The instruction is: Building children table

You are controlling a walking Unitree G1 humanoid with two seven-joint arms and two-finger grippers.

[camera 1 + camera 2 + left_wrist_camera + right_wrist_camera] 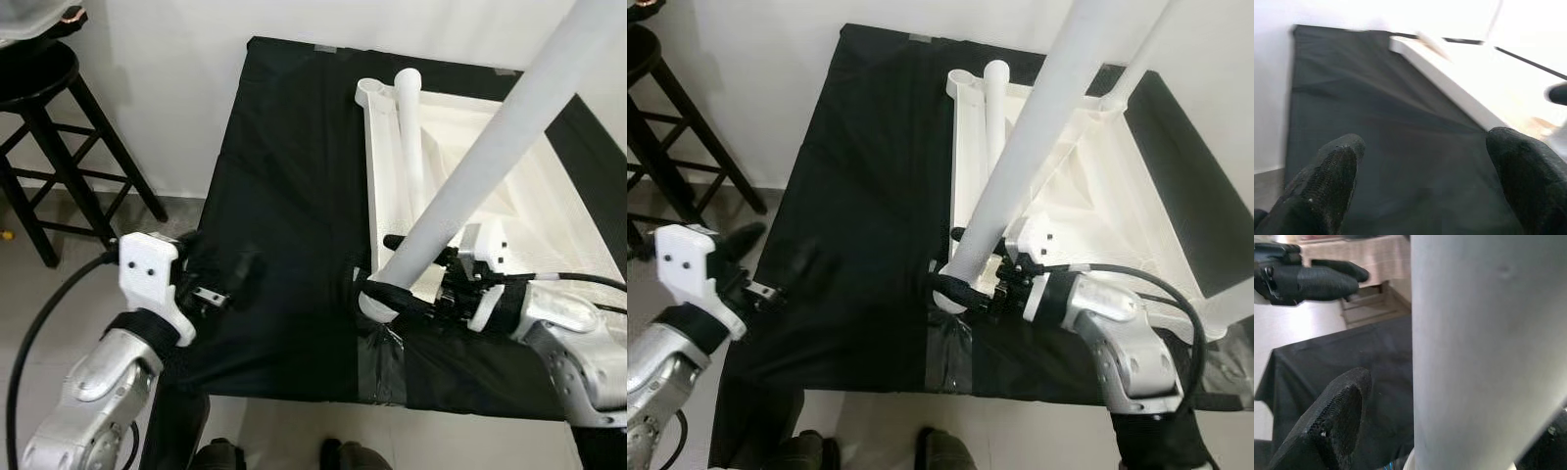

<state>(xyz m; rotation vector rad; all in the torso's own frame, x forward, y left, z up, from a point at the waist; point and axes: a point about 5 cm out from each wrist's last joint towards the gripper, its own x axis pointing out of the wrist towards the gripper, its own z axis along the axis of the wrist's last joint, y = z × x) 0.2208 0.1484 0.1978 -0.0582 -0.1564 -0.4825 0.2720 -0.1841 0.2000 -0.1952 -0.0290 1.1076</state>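
Note:
A white children's table [509, 186] lies upside down on a black cloth [284, 166]. One white leg [490, 137] rises steeply from the table's near left corner towards my head. My right gripper [384, 266] is shut on the base of this leg, one black finger on each side. In the right wrist view the leg [1484, 352] stands beside one finger [1337, 416]. A second leg [409, 127] lies inside the table along its left edge. My left gripper [230, 279] hovers open over the cloth left of the table, nothing between its fingers [1337, 161].
A black wooden stool [49, 108] stands at the far left by the white wall. A patch of grey tape [382, 367] marks the cloth's near edge. Two further legs [1146, 49] show on the table's right side. Dark shoes [343, 455] sit on the floor below.

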